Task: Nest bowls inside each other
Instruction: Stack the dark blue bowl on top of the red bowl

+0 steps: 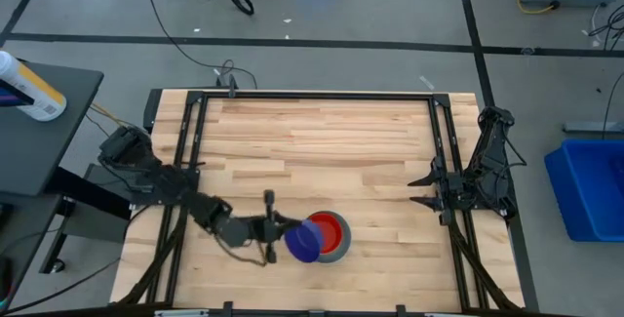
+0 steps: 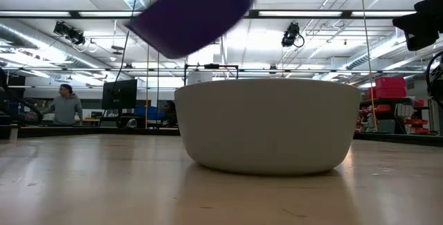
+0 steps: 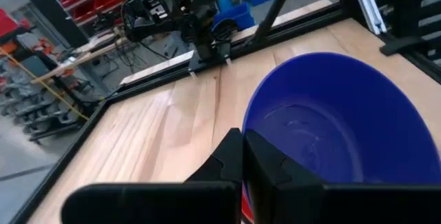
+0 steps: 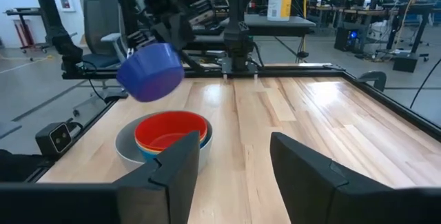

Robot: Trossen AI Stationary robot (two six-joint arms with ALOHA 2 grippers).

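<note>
A pale grey bowl (image 1: 336, 250) stands on the table near its front edge, with a red bowl (image 4: 171, 131) nested on top inside it. A light blue rim (image 4: 147, 154) shows under the red one. A dark blue bowl (image 1: 303, 242) hangs tilted in the air, just left of and partly over that stack. My left gripper (image 1: 283, 227) is shut on it. My right gripper (image 4: 231, 165) stands open by the table's right edge, far from the bowls, with nothing between its fingers. My left gripper pinches the dark blue bowl's wall at the rim (image 3: 249, 129), one finger (image 3: 270, 163) inside the bowl and one outside. The fingers come nearly level from the table's left. The bowl is lifted clear of the table and tilted, above the grey bowl's left side.
The black frame rails (image 1: 193, 132) run along the table's left, right and far sides. Bare wood (image 1: 322, 141) fills the far half of the table. People (image 2: 66, 106) show in the room beyond.
</note>
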